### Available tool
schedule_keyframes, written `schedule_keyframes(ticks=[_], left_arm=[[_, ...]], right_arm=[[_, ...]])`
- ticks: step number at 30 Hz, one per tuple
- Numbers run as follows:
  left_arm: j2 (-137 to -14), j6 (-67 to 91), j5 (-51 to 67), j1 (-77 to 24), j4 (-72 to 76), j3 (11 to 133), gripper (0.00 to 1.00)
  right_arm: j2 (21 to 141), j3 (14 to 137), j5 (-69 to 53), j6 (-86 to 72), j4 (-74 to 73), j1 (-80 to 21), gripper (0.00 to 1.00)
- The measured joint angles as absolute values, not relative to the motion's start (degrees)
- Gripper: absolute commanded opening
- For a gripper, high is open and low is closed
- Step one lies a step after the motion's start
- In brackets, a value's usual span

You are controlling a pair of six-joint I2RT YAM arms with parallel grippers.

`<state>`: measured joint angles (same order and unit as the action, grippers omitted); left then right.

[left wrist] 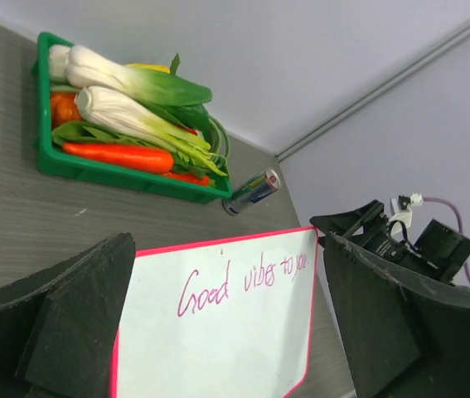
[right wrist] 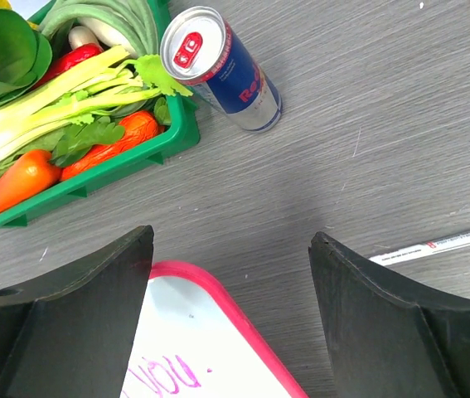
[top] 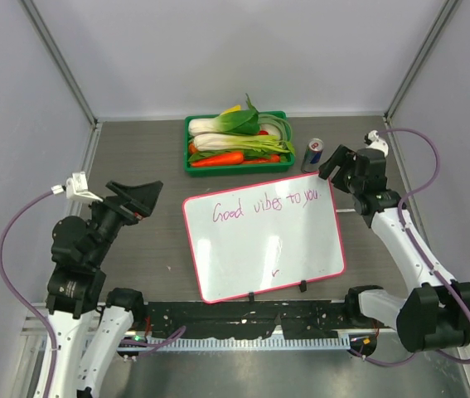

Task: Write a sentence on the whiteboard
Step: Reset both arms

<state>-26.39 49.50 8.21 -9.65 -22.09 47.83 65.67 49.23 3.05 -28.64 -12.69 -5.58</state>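
My left gripper (top: 145,201) hangs wide open and empty, left of the whiteboard (top: 264,249). The board lies mid-table, the sentence (top: 266,204) along its far edge. My right gripper (top: 334,166), open and empty too, hovers over its far right corner, near a can (top: 314,154).

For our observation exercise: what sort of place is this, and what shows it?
Probably a robot test bench in a lab: left arm and right arm mounted at a grey table, plain walls around it, and props: whiteboard, vegetable tray, drink can.
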Motion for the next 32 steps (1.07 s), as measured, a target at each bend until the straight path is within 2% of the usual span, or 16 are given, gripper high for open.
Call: schedule_keyframes(ticks=[7, 13, 20, 32], left_arm=[[-25.7, 39.5, 7.5, -9.7, -22.5, 46.9, 1.00], [-31.5, 32.6, 0.2, -9.7, -30.2, 50.3, 1.00], [-38.0, 31.0, -6.0, -9.7, -35.1, 51.2, 1.00], [-40.6, 30.5, -12.2, -9.7, -31.9, 46.7, 1.00]], right_arm=[[60.9, 48.8, 3.6, -27.2, -14.9, -6.0, 0.81], [58.3, 48.4, 4.0, -26.6, -15.9, -6.0, 0.81], [57.6, 47.8, 4.5, -26.4, -17.2, -6.0, 0.81], [58.3, 47.4, 10.3, -24.8, -17.7, -6.0, 0.82]])
